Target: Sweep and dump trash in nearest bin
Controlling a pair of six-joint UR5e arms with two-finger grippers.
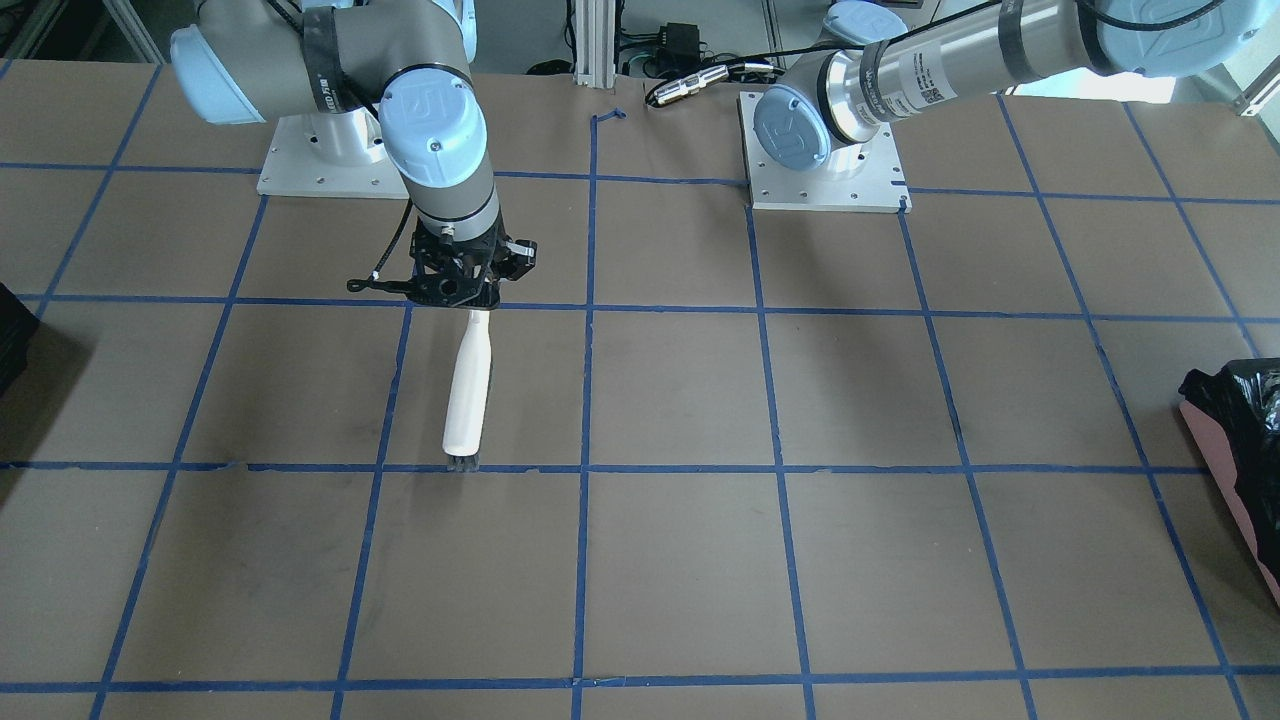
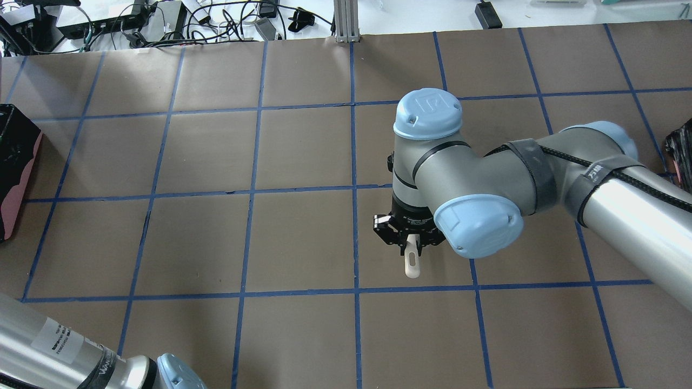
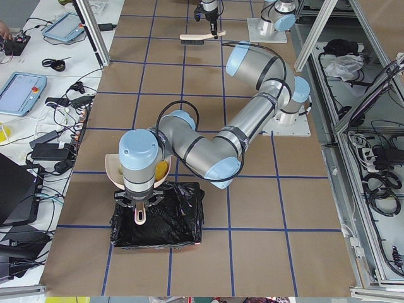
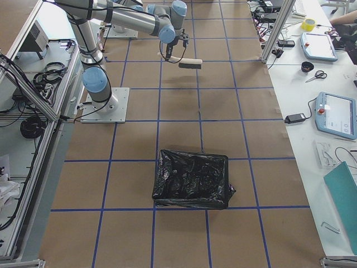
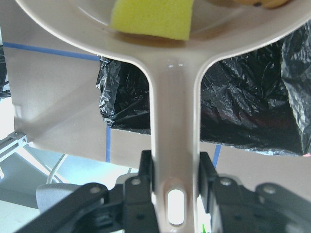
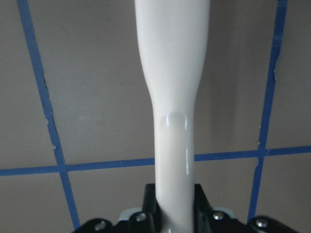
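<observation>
The left gripper (image 5: 176,170) has its jaws closed flat against both sides of the handle of the dustpan (image 5: 175,121), a smooth, glossy cream plastic scoop. The handle is a straight flat strip with a slotted hole at its end, widening into a round, shallow pan. In the left side view its long axis runs along the table, with the slotted end nearer the table's end and the pan on the far side of the wrist. The yellow wedge (image 5: 153,19), flat and matte, lies in the pan, and a golden-brown chunk (image 5: 257,3) just shows at the picture's top edge. Under the handle sits the bin (image 3: 158,218), a low rectangular box with pinkish sides, lined with a crinkled, shiny black bag (image 5: 243,111), near the table's left end

The right gripper (image 1: 470,300) is clamped on the narrow end of the brush (image 1: 468,390), far from the bin. The brush's handle is white, glossy and rounded, swelling toward the head, where short dark bristles show. Its long axis points away from the robot's base. The table (image 1: 680,580) is matte brown, gridded with blue tape (image 1: 590,400)
</observation>
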